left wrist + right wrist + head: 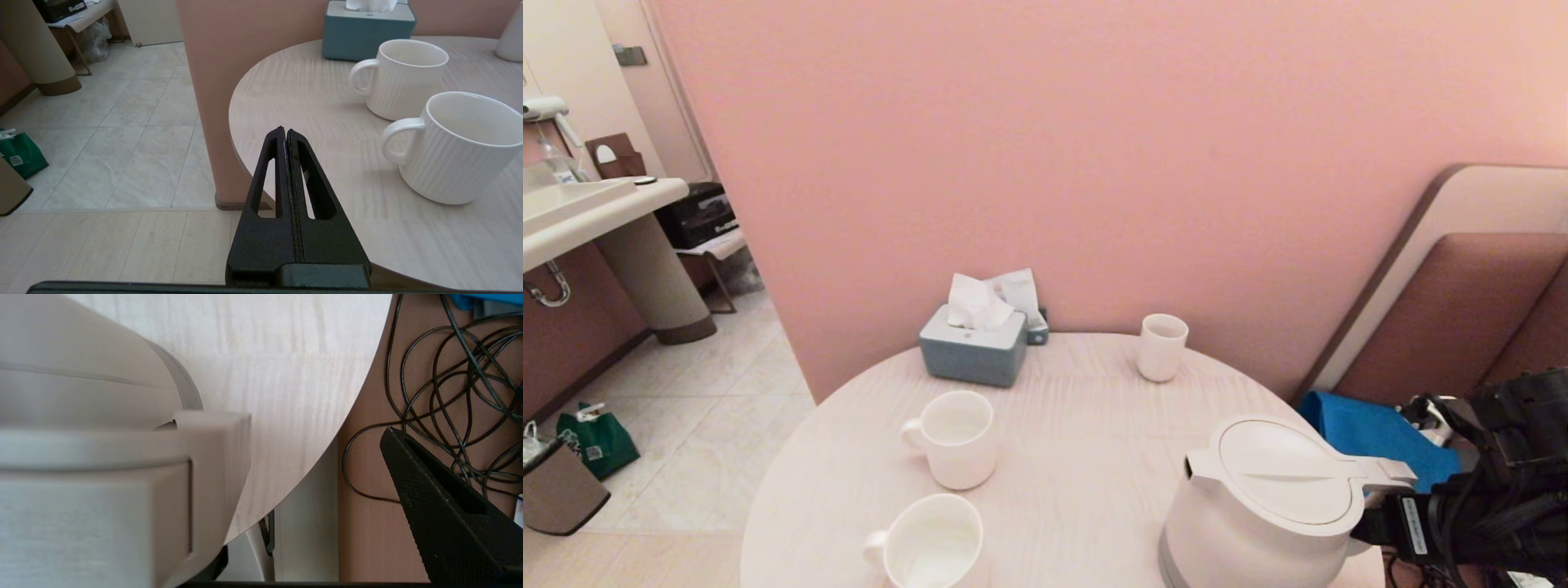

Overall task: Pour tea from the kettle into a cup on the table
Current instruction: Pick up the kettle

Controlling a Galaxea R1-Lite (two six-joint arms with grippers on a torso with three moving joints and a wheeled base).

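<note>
The kettle (1262, 498) stands upright on the table (1086, 425), at the near right edge, with its lid closed and its handle pointing to the right, toward the right gripper (310, 506). The head view shows only the dark body of the right arm behind the handle. The right wrist view shows more: one black finger (445, 514) is on the outer side and the kettle handle (122, 498) fills the other side, with a wide gap between them, so this gripper is open around the handle and does not squeeze it. The left gripper (285, 134) appears only in the left wrist view, where it hangs just off the near left edge of the table with its two fingers pressed together and holding nothing. I count three cups: two white mugs with handles, a near mug (929, 543) and a far mug (954, 437), and one small cup without handle (1161, 345) near the wall. There is one tissue box (974, 353) at the back. Tea cannot be made out in any cup.
</note>
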